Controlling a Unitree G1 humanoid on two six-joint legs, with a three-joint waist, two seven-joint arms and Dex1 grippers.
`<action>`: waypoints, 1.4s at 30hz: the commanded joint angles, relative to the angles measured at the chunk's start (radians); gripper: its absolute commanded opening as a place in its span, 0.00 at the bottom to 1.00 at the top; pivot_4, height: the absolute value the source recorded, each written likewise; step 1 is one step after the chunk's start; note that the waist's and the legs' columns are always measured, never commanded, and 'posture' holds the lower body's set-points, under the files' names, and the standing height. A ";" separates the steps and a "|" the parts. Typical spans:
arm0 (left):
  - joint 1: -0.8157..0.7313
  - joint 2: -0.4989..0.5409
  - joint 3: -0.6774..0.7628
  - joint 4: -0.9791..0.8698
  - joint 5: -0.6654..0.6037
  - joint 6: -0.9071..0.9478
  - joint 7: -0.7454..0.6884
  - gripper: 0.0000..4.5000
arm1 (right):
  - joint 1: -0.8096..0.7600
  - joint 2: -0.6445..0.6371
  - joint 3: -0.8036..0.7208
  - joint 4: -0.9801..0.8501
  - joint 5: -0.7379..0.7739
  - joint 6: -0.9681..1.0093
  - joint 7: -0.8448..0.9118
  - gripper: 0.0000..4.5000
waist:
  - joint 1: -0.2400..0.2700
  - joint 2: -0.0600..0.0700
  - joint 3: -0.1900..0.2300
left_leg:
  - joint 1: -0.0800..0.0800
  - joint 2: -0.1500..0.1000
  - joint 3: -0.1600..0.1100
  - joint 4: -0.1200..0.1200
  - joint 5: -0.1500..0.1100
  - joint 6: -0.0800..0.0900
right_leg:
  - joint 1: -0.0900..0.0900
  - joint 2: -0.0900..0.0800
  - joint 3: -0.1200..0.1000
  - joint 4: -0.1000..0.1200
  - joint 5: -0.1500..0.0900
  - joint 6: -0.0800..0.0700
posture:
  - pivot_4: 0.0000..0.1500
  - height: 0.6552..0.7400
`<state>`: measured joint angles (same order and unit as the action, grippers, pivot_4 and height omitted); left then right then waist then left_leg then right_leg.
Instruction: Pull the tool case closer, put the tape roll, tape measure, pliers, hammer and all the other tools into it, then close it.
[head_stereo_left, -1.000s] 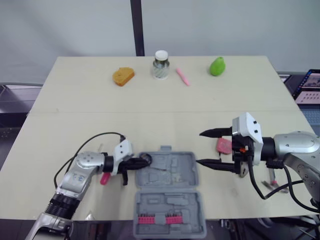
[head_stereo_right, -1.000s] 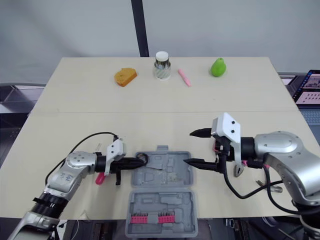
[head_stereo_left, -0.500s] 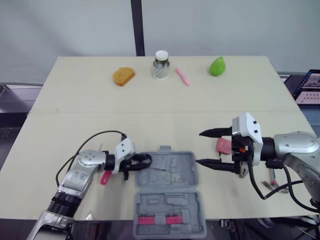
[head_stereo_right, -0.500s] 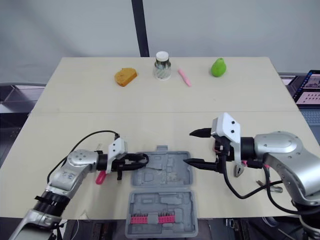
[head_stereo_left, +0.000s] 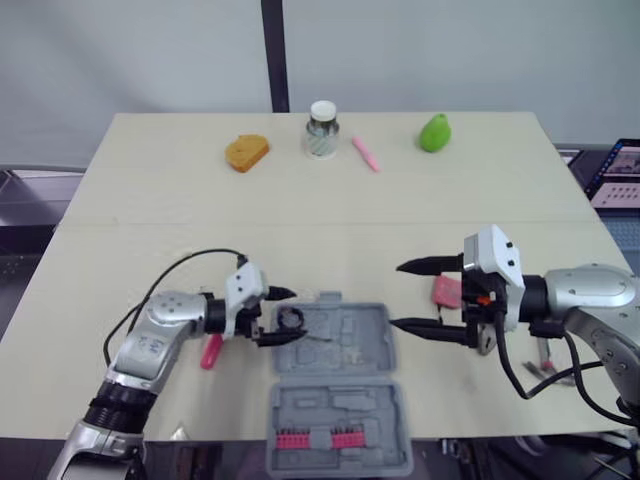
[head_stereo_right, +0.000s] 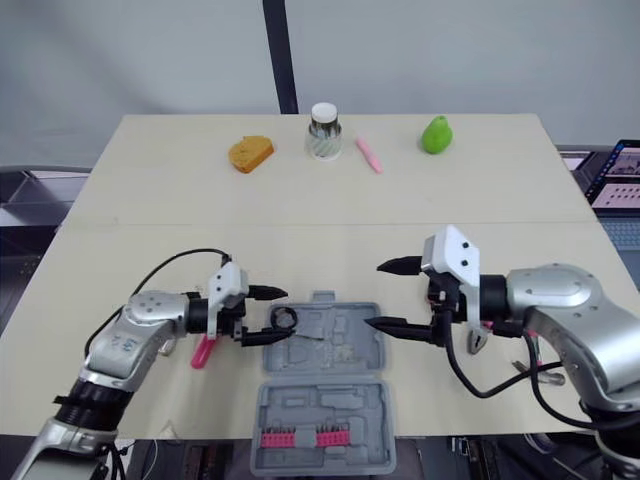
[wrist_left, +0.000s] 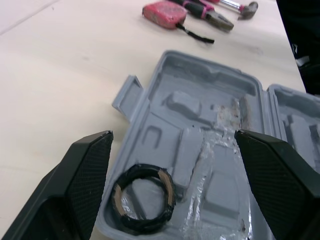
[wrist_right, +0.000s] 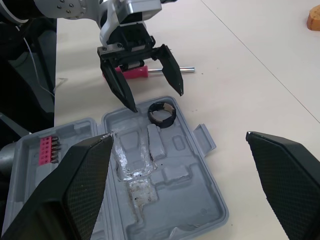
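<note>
The grey tool case (head_stereo_left: 350, 345) lies open at the near table edge. A black tape roll (head_stereo_left: 283, 320) lies in its back left corner, seen close up in the left wrist view (wrist_left: 142, 225). My left gripper (head_stereo_left: 296, 315) is open, its fingertips on either side of the roll and just short of it, not touching. My right gripper (head_stereo_left: 397, 295) hangs open and empty over the case's right edge. Behind it lies a pink tape measure (head_stereo_left: 447, 291), with pliers (wrist_left: 210, 15) and a hammer (wrist_left: 240, 7) further right. A pink screwdriver (head_stereo_left: 211, 351) lies under my left wrist.
A row of red bits (head_stereo_left: 320, 439) sits in the case's near half. Along the far edge stand a bread piece (head_stereo_left: 246, 152), a jar (head_stereo_left: 321, 130), a small pink item (head_stereo_left: 366, 154) and a green pear (head_stereo_left: 434, 132). A laptop (head_stereo_left: 620, 175) stands off the table's right side.
My left gripper opened and let go of the tape roll, which now rests in the case's corner. The gripper drew back slightly. The right arm stayed still.
</note>
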<state>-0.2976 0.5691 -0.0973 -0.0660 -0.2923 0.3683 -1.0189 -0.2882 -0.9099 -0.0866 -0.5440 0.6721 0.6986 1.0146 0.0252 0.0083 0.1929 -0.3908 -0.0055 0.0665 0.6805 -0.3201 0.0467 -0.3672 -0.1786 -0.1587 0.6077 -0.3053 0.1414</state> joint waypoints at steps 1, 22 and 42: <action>0.044 -0.024 0.045 0.021 -0.029 -0.052 0.019 0.80 | -0.010 0.003 -0.022 -0.007 0.013 -0.020 0.000 1.00 | 0.000 0.000 0.000 | 0.000 0.000 0.000 0.000 0.000 0.000 | 0.000 0.000 0.000 0.000 0.000 0.000 | 1.00 1.00; 0.063 -0.126 0.017 0.206 0.069 -0.270 0.109 0.41 | -0.056 -0.005 -0.005 0.023 0.005 -0.017 0.026 1.00 | 0.001 0.000 0.000 | 0.000 0.000 0.000 0.000 0.000 0.001 | 0.001 0.000 0.000 -0.001 0.000 0.000 | 1.00 1.00; 0.064 -0.091 -0.040 0.216 0.148 -0.304 0.113 0.41 | -0.048 -0.005 -0.009 0.007 0.010 -0.005 0.016 1.00 | 0.000 0.000 0.000 | 0.000 0.000 0.000 0.000 0.000 0.001 | 0.001 0.000 0.000 -0.001 0.000 0.000 | 1.00 1.00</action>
<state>-0.2326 0.4705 -0.1324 0.1370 -0.1577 0.0713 -0.9130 -0.3342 -0.9099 -0.0854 -0.5074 0.6696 0.6985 1.0324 0.0257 0.0080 0.1930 -0.3906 -0.0058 0.0664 0.6807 -0.3202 0.0473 -0.3667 -0.1791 -0.1591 0.6069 -0.3052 0.1415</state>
